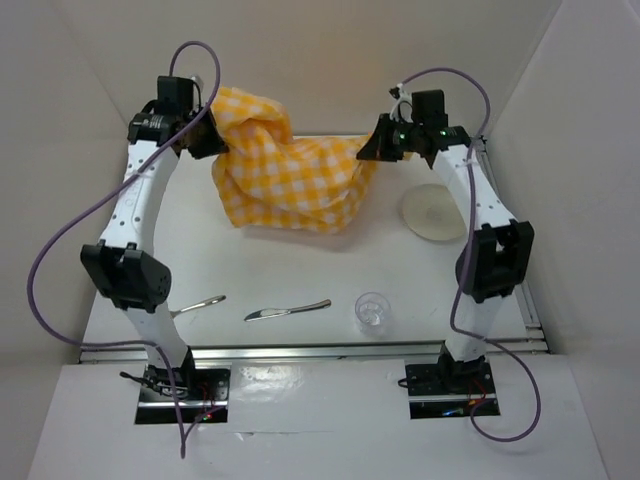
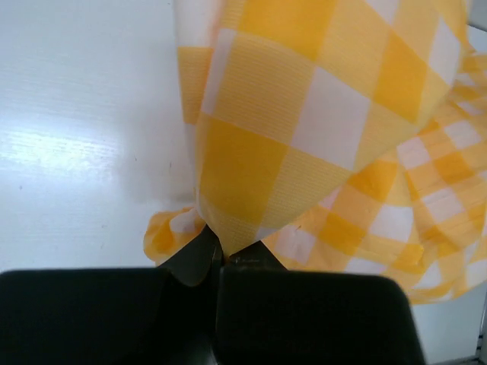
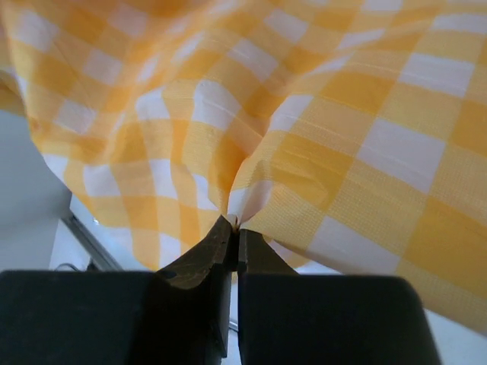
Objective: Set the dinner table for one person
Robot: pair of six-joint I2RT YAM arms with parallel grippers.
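Here, checked cloth (image 1: 290,180) bunched, one utensil (image 1: 203,302) half-hidden.

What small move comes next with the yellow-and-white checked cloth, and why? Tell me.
Probably open both grippers to release the yellow-and-white checked cloth: the left gripper and right gripper each pinch it, and it sags bunched between them over the white tabletop.

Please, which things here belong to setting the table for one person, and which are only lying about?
Belong to the job: table, cloth, plate, glass, knife, second utensil (spoon or fork, unclear).
Lying about: nothing; besides these, only the arms' purple cables.
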